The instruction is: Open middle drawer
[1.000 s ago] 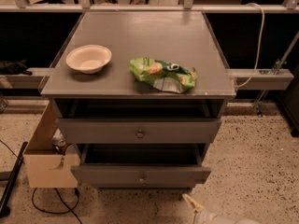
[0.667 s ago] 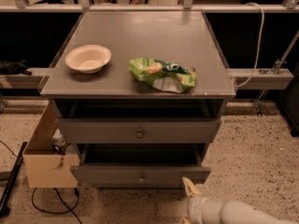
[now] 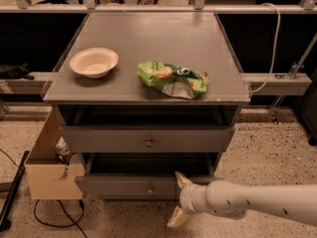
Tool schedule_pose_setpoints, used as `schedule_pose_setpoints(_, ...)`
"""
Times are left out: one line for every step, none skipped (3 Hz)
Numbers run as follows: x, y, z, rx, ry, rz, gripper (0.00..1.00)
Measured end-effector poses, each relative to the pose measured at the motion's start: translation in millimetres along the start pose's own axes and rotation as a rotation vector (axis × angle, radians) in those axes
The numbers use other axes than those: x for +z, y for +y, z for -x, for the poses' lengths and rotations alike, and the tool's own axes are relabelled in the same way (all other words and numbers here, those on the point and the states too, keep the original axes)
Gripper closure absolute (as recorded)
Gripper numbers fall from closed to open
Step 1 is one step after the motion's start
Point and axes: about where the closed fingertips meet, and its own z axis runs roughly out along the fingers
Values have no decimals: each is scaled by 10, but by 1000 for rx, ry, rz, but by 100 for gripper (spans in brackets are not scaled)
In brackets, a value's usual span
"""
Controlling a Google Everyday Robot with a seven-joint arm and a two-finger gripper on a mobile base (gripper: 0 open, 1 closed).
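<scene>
The grey cabinet [image 3: 148, 33] shows two drawer fronts. The upper, wider front [image 3: 99, 140] has a round knob [image 3: 148, 142]. Below it is the middle drawer [image 3: 114, 187], with a small round metal knob [image 3: 150, 188] and a dark gap above its front. My gripper [image 3: 174, 200] comes in from the lower right on a white arm [image 3: 257, 202]. It is open, one fingertip [image 3: 181, 178] at the top edge of the middle drawer's front just right of the knob, the other finger [image 3: 176, 218] lower, near the floor. A third drawer is out of view.
A white bowl [image 3: 94, 62] and a green chip bag [image 3: 173, 78] lie on the cabinet top. A cardboard box [image 3: 47, 180] stands against the cabinet's left side, with black cables [image 3: 49, 217] on the speckled floor. A white cable [image 3: 274, 38] hangs at the right.
My arm has moved left and slightly down, bringing the gripper to the middle drawer's front. The drawers, bowl and bag have not moved.
</scene>
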Motion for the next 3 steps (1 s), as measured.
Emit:
schedule_pose_setpoints(284, -284, 253, -57, -13, 19, 0)
schedule_pose_setpoints(350, -518, 221, -91, -3, -4, 0)
schedule_pose_setpoints(230, -543, -238, -59, 23, -26, 0)
